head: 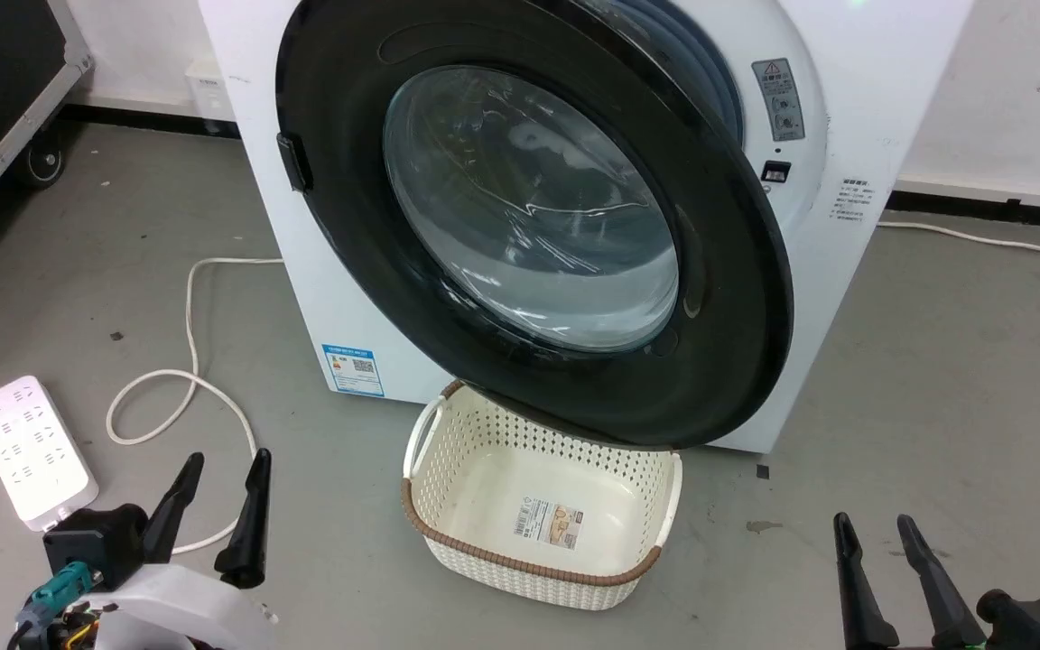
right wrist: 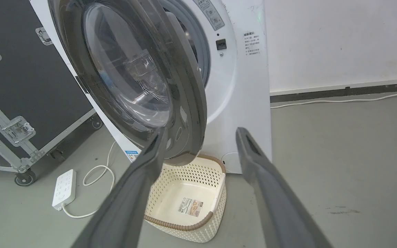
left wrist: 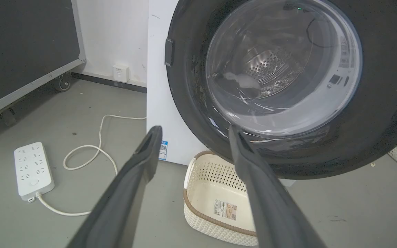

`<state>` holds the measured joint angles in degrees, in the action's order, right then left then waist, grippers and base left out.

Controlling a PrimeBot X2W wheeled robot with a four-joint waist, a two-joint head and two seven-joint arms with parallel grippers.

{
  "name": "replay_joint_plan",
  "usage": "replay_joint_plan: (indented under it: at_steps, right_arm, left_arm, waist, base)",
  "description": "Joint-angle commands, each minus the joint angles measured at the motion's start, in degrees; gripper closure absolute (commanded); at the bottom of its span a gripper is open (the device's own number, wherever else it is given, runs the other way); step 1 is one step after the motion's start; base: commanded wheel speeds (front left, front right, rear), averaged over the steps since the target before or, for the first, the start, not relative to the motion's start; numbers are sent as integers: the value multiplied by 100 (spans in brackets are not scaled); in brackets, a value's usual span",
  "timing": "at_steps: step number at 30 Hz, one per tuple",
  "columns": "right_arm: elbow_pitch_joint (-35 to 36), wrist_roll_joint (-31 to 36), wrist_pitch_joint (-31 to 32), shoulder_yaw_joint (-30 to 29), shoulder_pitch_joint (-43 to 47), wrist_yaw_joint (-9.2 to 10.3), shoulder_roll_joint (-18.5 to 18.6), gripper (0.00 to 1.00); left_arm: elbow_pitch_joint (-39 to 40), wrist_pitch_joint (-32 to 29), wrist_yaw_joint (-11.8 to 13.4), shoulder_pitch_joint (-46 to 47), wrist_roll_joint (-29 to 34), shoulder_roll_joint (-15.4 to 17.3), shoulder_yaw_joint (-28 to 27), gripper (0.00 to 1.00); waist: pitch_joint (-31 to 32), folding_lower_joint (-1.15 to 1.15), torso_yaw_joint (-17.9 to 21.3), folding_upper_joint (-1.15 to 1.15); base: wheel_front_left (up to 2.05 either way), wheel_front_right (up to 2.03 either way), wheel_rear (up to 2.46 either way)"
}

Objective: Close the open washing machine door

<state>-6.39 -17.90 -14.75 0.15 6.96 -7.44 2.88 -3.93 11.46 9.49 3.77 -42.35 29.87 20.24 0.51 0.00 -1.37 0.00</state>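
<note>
- Hanging partly open, the washing machine door (head: 533, 217) stands ahead of and above both grippers, well apart from either. Its lower rim hangs over a cream basket (head: 520, 564) that sits ahead, between them.
- The left gripper (head: 227, 457) has its fingers spread with nothing between them, and the right gripper (head: 872, 520) is likewise parted and empty.
- The hinge side lies ahead of the left gripper, against the washing machine (head: 339, 298). The free edge stands out ahead of the right gripper, with a gap behind it.
- By my judgement the door is rigid and fairly heavy on its hinge. It should swing under a steady push and need a firm last press to latch.
- The glossy black rim looks slippery, and the bulging glass is the fragile part. The best contact is a flat push on the rim near the free edge, farthest from the hinge, rather than a pinch.
- The basket appears to sit below the rim's path, though the clearance is hard to tell.
</note>
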Motion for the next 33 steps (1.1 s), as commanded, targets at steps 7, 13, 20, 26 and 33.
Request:
replay_joint_plan:
  at_steps: [7,13,20,26,33]
  right_arm:
    - [200,357,258,-89,-43,-5,-1,100]
    - [299,423,623,182,-523,-5,-1,100]
    - [-367,678,892,362,-1723,-5,-1,100]
    - [-1042,783,835,188,-2386,-5,-1,100]
    - [-1624,968,636,-357,-3056,-5,-1,100]
  left_arm:
    - [101,123,111,-127,96,-36,-31,0]
    - [206,149,149,-70,119,-50,-48,0]
    - [297,183,70,98,115,-84,-47,0]
    - [305,227,-30,209,92,-104,-93,0]
    - [256,272,-161,382,99,-151,-123,0]
  waist:
    - [-23,0,-13,0]
    - [-181,0,-47,0]
    - [-532,0,-218,0]
    - [-784,0,-336,0]
    - [-1079,0,-458,0]
  base:
    - [0,0,0]
    - [0,0,0]
    - [0,0,0]
    - [0,0,0]
    - [0,0,0]
